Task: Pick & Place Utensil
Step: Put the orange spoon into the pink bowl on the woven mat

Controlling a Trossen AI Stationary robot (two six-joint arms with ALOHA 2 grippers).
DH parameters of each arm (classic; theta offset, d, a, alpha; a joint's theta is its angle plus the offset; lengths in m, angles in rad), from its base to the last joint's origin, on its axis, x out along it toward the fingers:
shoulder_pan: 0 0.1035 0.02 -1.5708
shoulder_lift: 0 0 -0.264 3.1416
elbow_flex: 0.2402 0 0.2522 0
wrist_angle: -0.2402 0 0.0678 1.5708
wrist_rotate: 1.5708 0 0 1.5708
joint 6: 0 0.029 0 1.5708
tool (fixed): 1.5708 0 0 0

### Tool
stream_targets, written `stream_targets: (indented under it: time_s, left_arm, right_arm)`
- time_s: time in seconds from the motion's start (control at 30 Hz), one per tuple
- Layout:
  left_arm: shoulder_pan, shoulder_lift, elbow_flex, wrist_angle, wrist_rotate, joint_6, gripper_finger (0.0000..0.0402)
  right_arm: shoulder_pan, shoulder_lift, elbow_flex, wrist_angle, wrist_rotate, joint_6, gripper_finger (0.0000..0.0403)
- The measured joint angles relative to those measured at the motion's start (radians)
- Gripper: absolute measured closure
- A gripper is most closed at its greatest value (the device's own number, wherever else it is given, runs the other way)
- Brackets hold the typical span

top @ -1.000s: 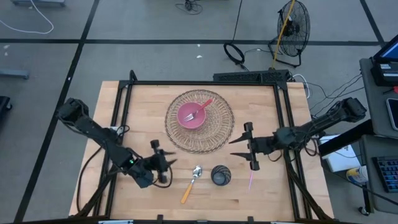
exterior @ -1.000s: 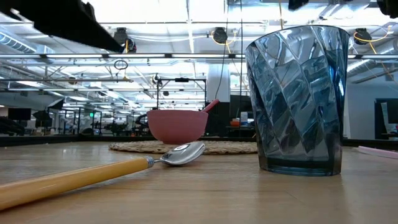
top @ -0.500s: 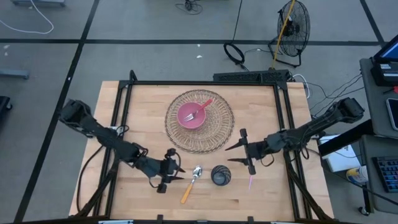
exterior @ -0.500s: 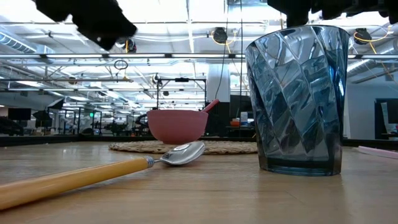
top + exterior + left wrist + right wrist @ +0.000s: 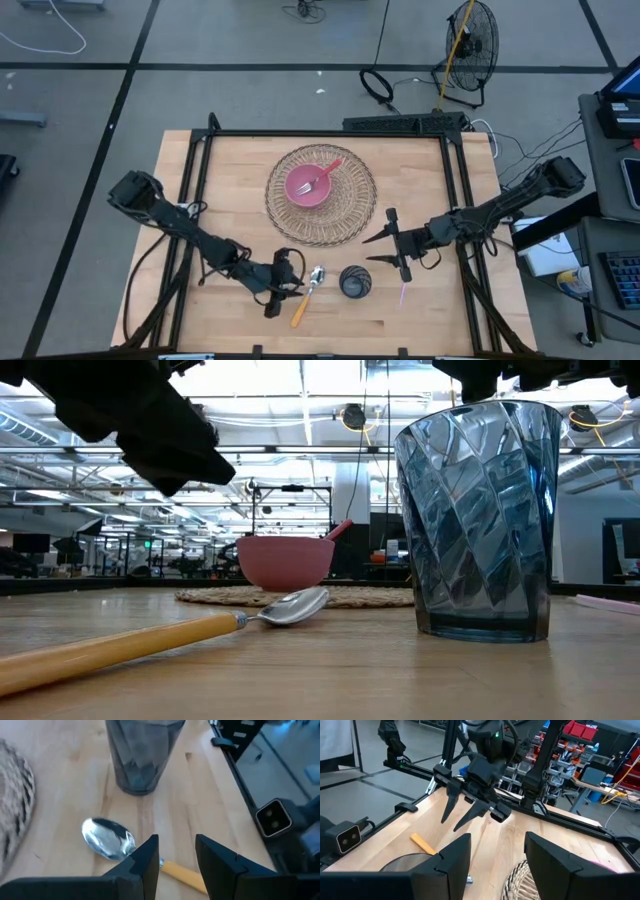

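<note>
The left gripper, fingers apart and empty, hovers lower centre over the spoon. The right gripper is open and empty. No writing is legible.

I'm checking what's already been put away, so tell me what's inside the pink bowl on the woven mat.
The pink bowl on the woven mat holds one fork with a pink handle sticking over the rim. The low view shows only the bowl's outside, but from above nothing else shows inside.

- A blue ribbed glass stands upright on the wooden table.
- A woven round mat lies toward the table's far side.
- A floor fan stands beyond the table.
</note>
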Motion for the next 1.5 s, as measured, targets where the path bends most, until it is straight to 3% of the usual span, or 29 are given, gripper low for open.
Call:
stream_targets:
  time_s: [0.27, 0.6, 0.8, 1.13, 1.37, 1.5]
  left_arm:
    - [-0.046, 0.096, 0.065, 0.007, -0.079, -0.137, 0.027]
    - [-0.049, 0.215, 0.307, -0.408, -0.115, -0.222, 0.027]
    - [-0.046, 0.215, 0.365, -0.527, -0.126, -0.287, 0.0254]
    - [-0.037, 0.215, 0.364, -0.525, -0.089, -0.321, 0.0164]
    - [-0.028, 0.233, 0.364, -0.529, -0.097, -0.321, 0.0166]
    - [-0.018, 0.296, 0.362, -0.495, -0.034, -0.318, 0.0177]
  right_arm:
    - [0.0, 0.0, 0.0, 0.0, 0.0, -0.021, 0.0227]
    - [0.0, 0.0, 0.0, 0.0, 0.0, -0.024, 0.0227]
    - [0.001, 0.0, 0.0, -0.007, 0.0, -0.017, 0.0227]
    - [0.001, 0.0, 0.0, -0.015, 0.0, -0.018, 0.0227]
    - [0.001, 0.0, 0.0, -0.027, 0.0, -0.016, 0.0227]
    - [0.001, 0.0, 0.0, -0.031, -0.001, -0.015, 0.0227]
